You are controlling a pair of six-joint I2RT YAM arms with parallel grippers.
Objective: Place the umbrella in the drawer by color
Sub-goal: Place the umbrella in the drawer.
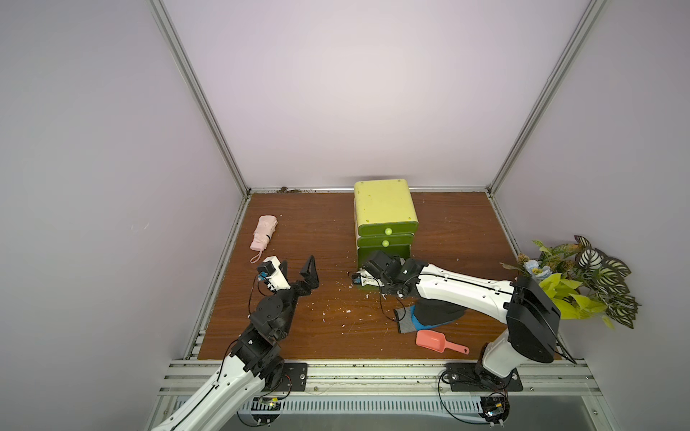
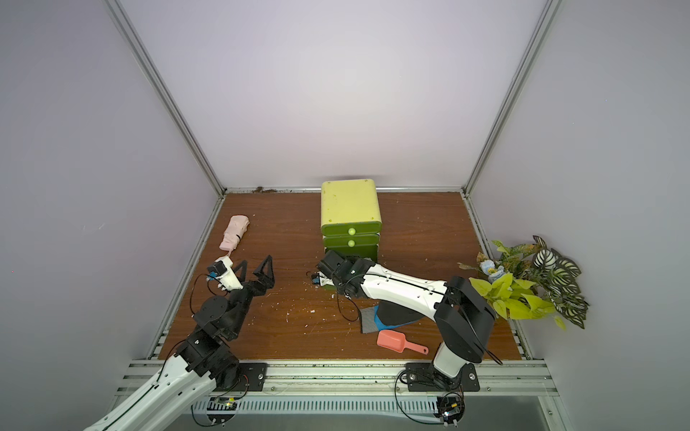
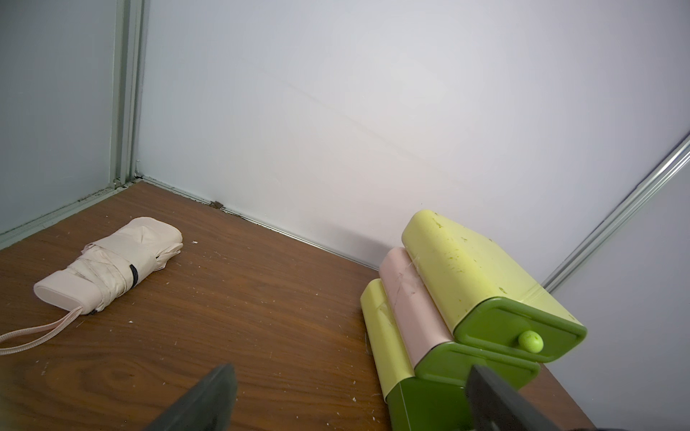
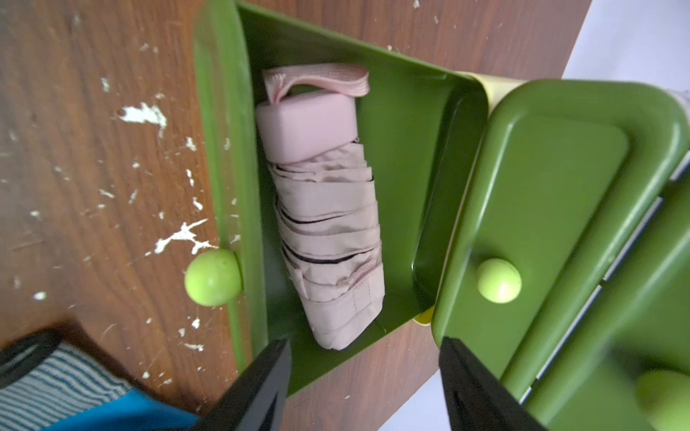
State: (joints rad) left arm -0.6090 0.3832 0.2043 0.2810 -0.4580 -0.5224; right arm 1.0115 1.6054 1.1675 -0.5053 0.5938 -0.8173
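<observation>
The green three-drawer cabinet (image 1: 384,212) stood with its bottom drawer (image 4: 410,123) pulled out. In it lay a folded dusty-pink umbrella (image 4: 328,224), pleated, its strap looped. A paler pink umbrella (image 1: 264,233) lay on the table. The right gripper (image 4: 364,347) and left gripper (image 1: 298,261) both gaped empty.

Pale lilac walls (image 1: 336,93) meet at aluminium frame rails (image 1: 201,93) around a dark wood-grain counter (image 1: 317,224) flecked with white crumbs (image 4: 142,114). A leafy artificial plant (image 1: 582,283) stands against one side wall.

White arms (image 1: 466,289) with black joints (image 1: 530,317) and thin cables (image 1: 381,304).
</observation>
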